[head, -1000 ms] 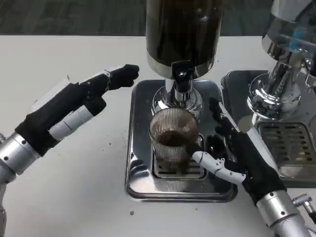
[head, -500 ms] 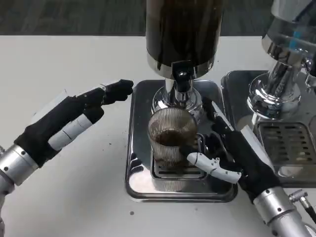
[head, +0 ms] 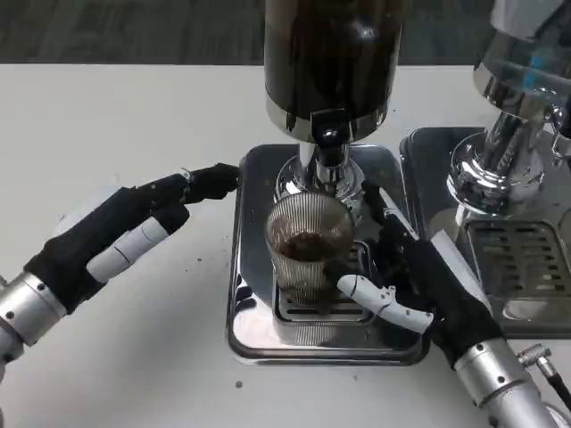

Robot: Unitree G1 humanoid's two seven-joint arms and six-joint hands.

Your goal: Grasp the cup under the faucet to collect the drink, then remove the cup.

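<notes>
Ribbed clear glass cup (head: 310,250), partly filled with dark drink, standing on the grate of the polished steel drip tray (head: 252,334), directly under the black faucet (head: 329,135) of the dark cylindrical dispenser (head: 332,53). Right hand (head: 419,281) flanks the cup's right side, fingers spread, one white finger touching its base; a firm grasp cannot be confirmed. Left hand (head: 125,227) is released, fingertips near the tray's far-left corner. Step: collecting nearly complete. Next: enclose the cup, then withdraw it level.
</notes>
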